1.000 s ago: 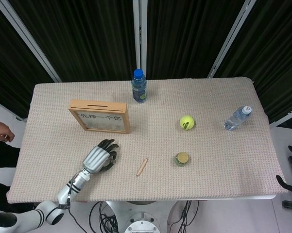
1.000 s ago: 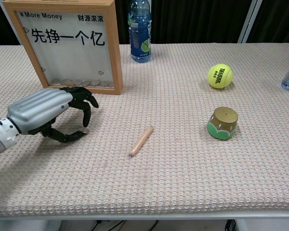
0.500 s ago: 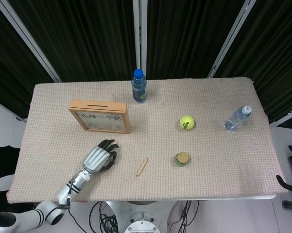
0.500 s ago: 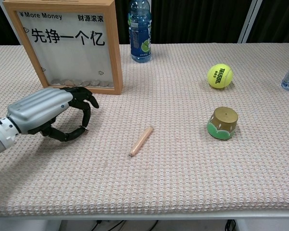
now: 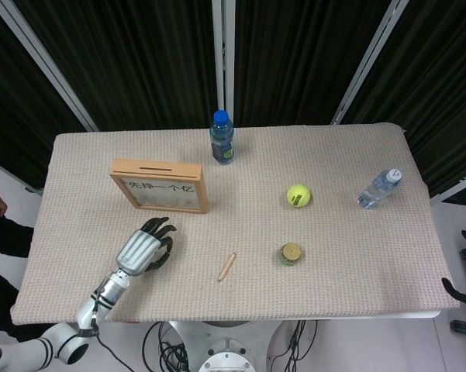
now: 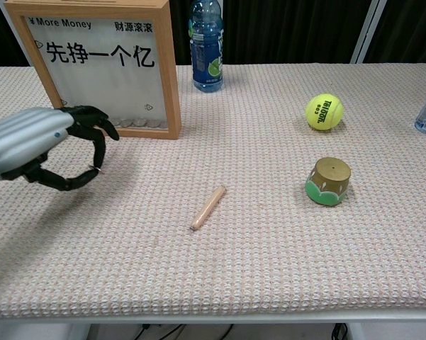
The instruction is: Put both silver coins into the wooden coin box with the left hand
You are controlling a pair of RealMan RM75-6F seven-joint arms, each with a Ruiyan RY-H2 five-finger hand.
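Head view: the left hand [image 5: 143, 248] hovers over the bench [image 5: 357, 256] just before the wooden coin box [image 5: 161, 186], slot on top. Chest view: fingers curl toward the thumb — whether they pinch a coin, I cannot tell. Silver coins likely thin, slippery — best held by the edges.

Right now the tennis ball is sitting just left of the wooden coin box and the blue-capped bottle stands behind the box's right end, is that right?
Not quite. The tennis ball lies well to the right of the wooden coin box, out past the blue-capped bottle, as the head view shows. The rest holds: the bottle stands behind the box's right end.
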